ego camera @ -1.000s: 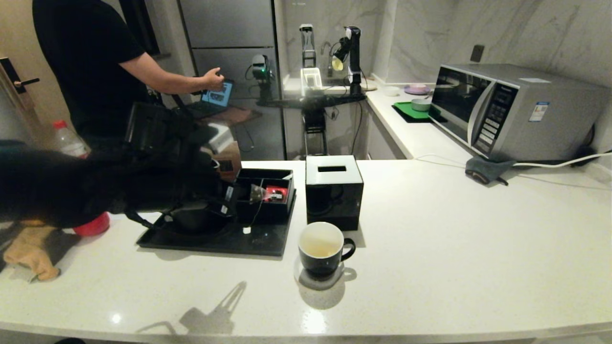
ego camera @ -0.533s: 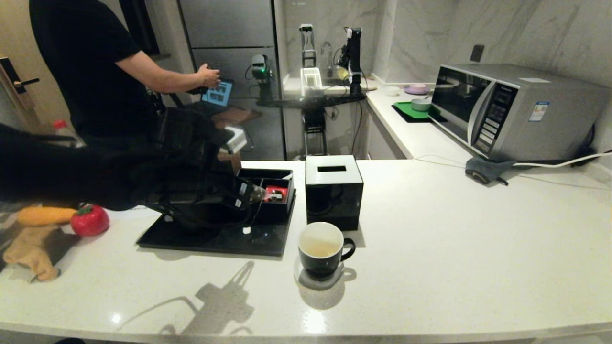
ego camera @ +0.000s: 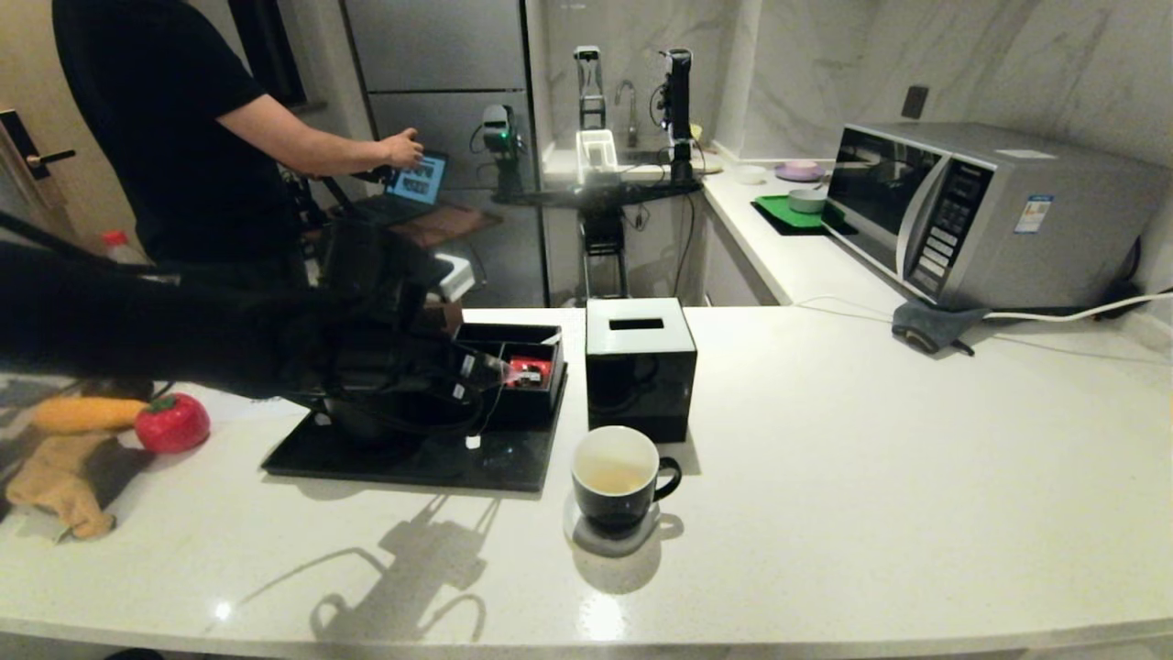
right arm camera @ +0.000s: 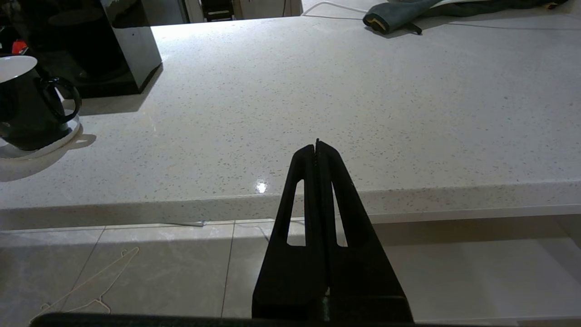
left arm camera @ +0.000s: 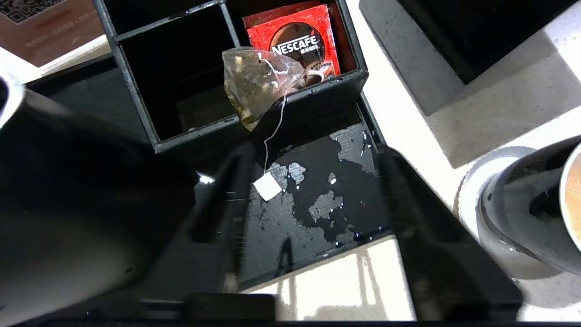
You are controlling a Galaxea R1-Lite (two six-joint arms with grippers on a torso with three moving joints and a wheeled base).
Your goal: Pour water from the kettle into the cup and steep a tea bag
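My left gripper (left arm camera: 315,152) is open above the wet black tray (left arm camera: 317,254), just in front of a divided black box (left arm camera: 181,136). The tea bag (left arm camera: 256,84) hangs over that box's front wall; its string runs down to a white tag (left arm camera: 268,187) lying on the tray between my fingers. In the head view the left gripper (ego camera: 469,378) is beside the tea bag (ego camera: 492,368). The black kettle (left arm camera: 68,195) stands close by on the tray, mostly hidden by my arm. The cup (ego camera: 616,477) holds pale liquid. My right gripper (right arm camera: 317,143) is shut above the counter's front edge.
A black tissue box (ego camera: 640,367) stands behind the cup. A red packet (left arm camera: 302,43) lies in the divided box. Spilled water (left arm camera: 327,200) covers part of the tray. A red toy pepper (ego camera: 172,422) and cloth lie far left, a microwave (ego camera: 990,215) far right, a person (ego camera: 174,128) behind.
My left arm has swung right and forward over the tray toward the divided box, uncovering the red pepper. The person's hand has shifted at the laptop.
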